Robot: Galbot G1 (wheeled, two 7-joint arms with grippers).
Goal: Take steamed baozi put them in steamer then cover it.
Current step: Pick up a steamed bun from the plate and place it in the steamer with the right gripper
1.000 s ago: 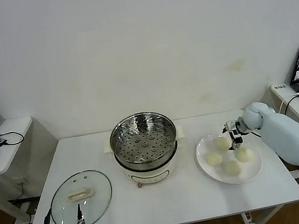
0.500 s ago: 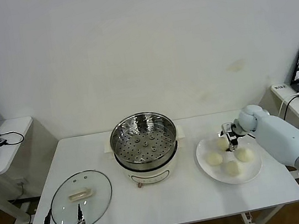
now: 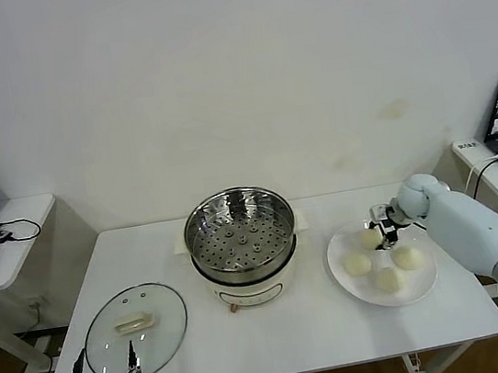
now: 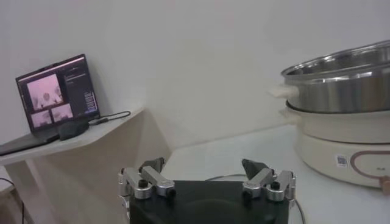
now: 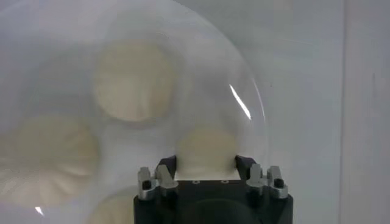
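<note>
Steamed baozi (image 5: 206,149) between right gripper (image 5: 205,165) fingers, closed on it, on plate (image 3: 341,270)

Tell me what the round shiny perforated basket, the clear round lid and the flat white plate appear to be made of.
The steamer basket looks like polished steel: mirror-bright walls, punched floor holes. The lid seems clear glass with a metal rim and a cream, probably plastic, handle; the table shows through it. The plate looks like glossy ceramic or melamine, with a bright glint in the right wrist view.
</note>
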